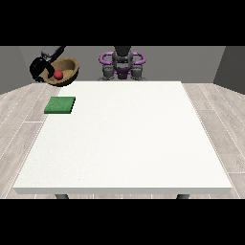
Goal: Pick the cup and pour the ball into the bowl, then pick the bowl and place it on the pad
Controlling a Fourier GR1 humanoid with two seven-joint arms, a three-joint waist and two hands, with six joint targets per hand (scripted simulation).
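White surface [124, 139] fills most of the frame, widening toward the bottom; its near edge runs along the lower part, far edge sits just under the robot. Nearly all of its top is bare, with wide open room across centre, right and bottom. Wood-plank floor [215, 124] shows on both sides, grey walls behind.

Robot torso [122, 64] at top centre, behind the far edge, dark with purple shoulder rings.

Green pad [60, 105] lies flat in the upper left of the surface, close to the left edge and a little in from the far edge, nothing on it.

Brown bowl [62, 72] is in the upper left of the frame, lifted clear of the surface, above and beyond the far left corner, tilted so the inside faces the camera. It is higher in the frame than the pad, not touching it.

Black hand at the view's left [38, 68] curls round the bowl's left rim, arm slanting up to the right.

Red ball [58, 75] sits inside the bowl, low near its middle.
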